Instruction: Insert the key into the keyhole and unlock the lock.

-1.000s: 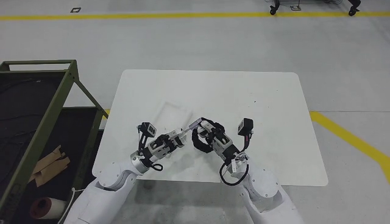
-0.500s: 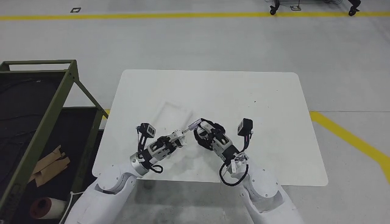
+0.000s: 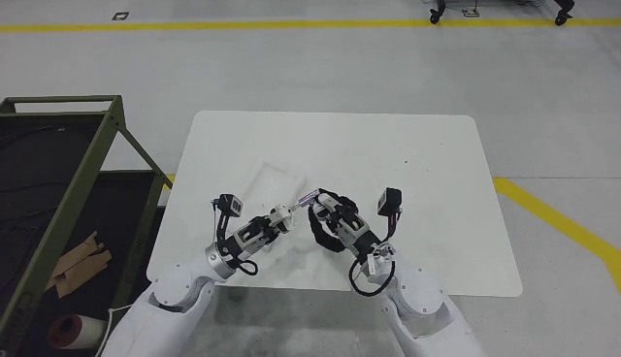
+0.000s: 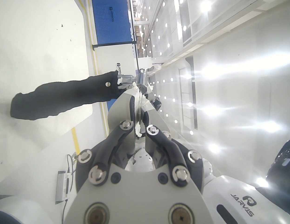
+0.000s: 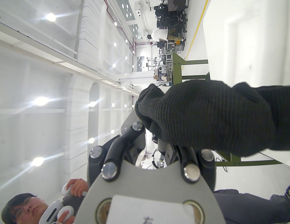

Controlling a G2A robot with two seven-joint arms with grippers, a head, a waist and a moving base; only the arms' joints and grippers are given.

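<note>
The lock (image 3: 327, 225) is a black fabric-covered loop with a metal cylinder end (image 4: 125, 79), held above the front middle of the white table (image 3: 408, 153). My right gripper (image 3: 335, 219) is shut on the lock (image 5: 205, 115), and the fabric hides most of its fingers (image 5: 133, 123). My left gripper (image 3: 283, 214) is shut on a small silver key (image 3: 305, 200) wrapped in white tape. In the left wrist view the key (image 4: 142, 80) sticks out past the left gripper (image 4: 139, 99) and its tip sits right at the lock's metal end.
A green metal cart frame (image 3: 68, 153) stands off the table's left side, holding cardboard and a roll. Yellow floor lines (image 3: 291, 25) run beyond the table. The far half of the table is bare.
My left arm has drawn slightly to the left with the key. The black lock has shifted a little in the right gripper. My left gripper has closed; the right grip is unchanged.
</note>
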